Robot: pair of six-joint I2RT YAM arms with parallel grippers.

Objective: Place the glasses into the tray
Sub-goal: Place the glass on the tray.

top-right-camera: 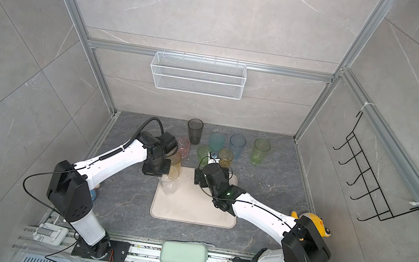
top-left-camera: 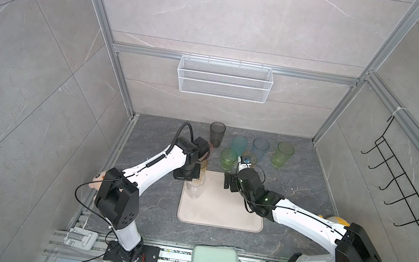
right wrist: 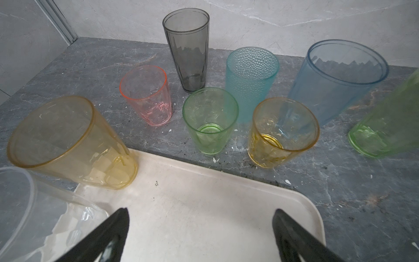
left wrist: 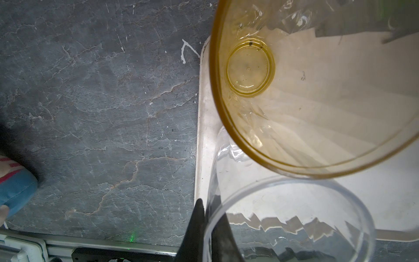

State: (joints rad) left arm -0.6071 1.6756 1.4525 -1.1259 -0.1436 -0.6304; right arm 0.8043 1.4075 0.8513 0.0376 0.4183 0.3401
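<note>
left arm [top-left-camera: 158, 166] extended, jaws pinched shut — right arm [top-left-camera: 302, 217] extended, jaws spread.

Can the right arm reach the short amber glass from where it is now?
Probably yes. The right jaws stand open and empty over the tray's far edge, and the short amber glass stands just past that edge, with only bare counter between. The short green glass beside it stands apart.

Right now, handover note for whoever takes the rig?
Left hand: shut on clear glass rim, at tray left edge; set down or not, cannot tell.
Right hand: open, empty, over tray's far edge.
Done: tall amber on tray's far-left corner.
To do: grey, pink, teal, blue, short green, tall green, short amber, on table beyond tray.
</note>
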